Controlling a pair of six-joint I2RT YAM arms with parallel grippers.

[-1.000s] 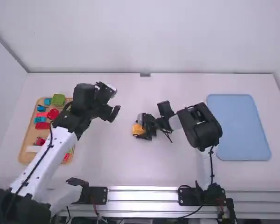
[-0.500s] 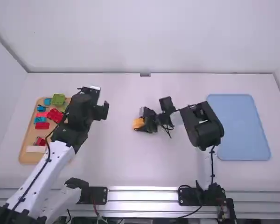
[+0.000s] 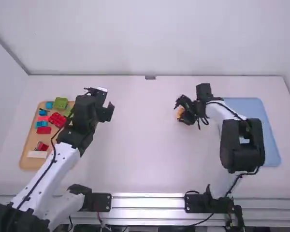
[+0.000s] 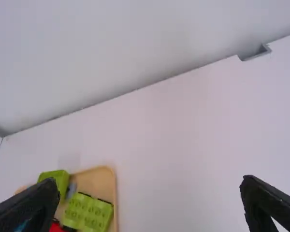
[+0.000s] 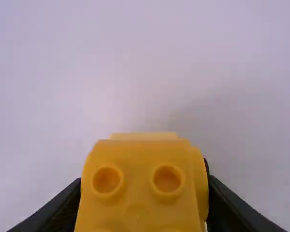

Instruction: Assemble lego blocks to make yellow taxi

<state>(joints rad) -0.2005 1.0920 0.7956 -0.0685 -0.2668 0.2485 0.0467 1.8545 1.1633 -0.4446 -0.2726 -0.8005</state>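
1. Nearest, at the near end of the wooden tray (image 3: 26, 164), lie a white block (image 3: 37, 154) and a red block (image 3: 41, 146). They are loose and form no part of the build, so they look like spares rather than work left over.
2. Farther up that tray are a red brick (image 3: 44, 130) and a light-blue brick (image 3: 41, 124), also unused. The job calls for yellow, so I judge that neither is needed.
3. Out over the white table (image 3: 145, 169), between the trays but nearer the blue tray (image 3: 271, 152), is the yellow taxi (image 5: 135, 215). The right gripper (image 3: 180, 112) is clamped on it, one finger to each side. Whether it touches the table I cannot tell.
4. Studs show on the yellow body, with another yellow part beyond them. The joining seems mostly or wholly done; wheels and underside are hidden, so I cannot confirm it is complete.
5. The left gripper (image 4: 151, 186) has its fingers wide apart with nothing between them, beside the wooden tray. It appears to have no part in the present step.
6. At the far end of the wooden tray sits a green block (image 3: 60, 103), likewise unused.
7. What is left, probably, is setting the taxi down on the blue tray and letting go.
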